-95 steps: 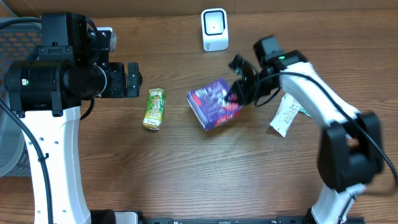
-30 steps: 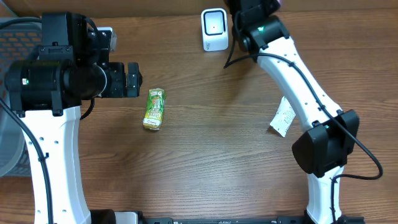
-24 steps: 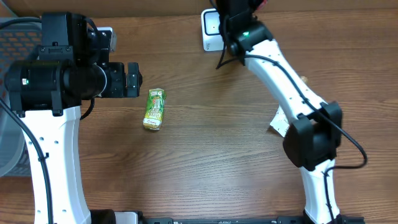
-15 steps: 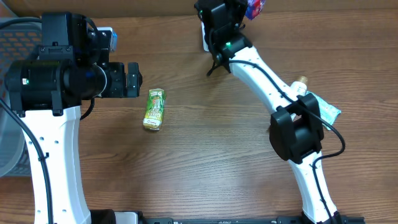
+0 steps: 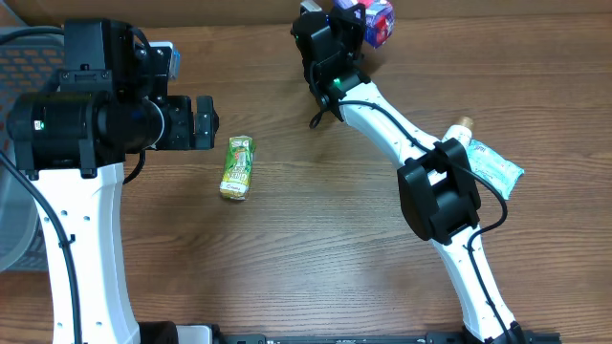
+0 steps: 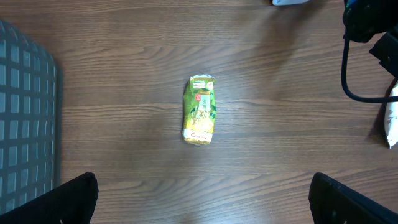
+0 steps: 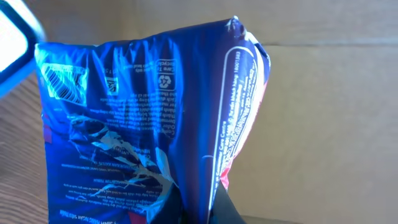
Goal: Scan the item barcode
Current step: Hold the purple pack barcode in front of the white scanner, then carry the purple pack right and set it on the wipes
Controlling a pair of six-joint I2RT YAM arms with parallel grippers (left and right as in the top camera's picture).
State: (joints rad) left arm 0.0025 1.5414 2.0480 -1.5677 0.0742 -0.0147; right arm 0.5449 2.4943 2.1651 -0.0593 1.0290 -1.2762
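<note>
Holding the glossy blue-and-purple foil packet in my right gripper, jaws pinched together on its lower edge, I have it raised at the far edge of the table, near the middle. Its printed barcode shows at the packet's upper corner in my wrist view. I judge the pickup and lift done and the presenting under way; what is left is the read itself. The scanner is hidden under my arm from overhead. The blurred white-and-blue shape beside the barcode may be it, though I cannot tell. My left gripper hangs with fingers wide apart, holding nothing, above the small green-and-yellow drink carton lying toward the table's left side. A teal-and-white sachet lies toward the right edge.
</note>
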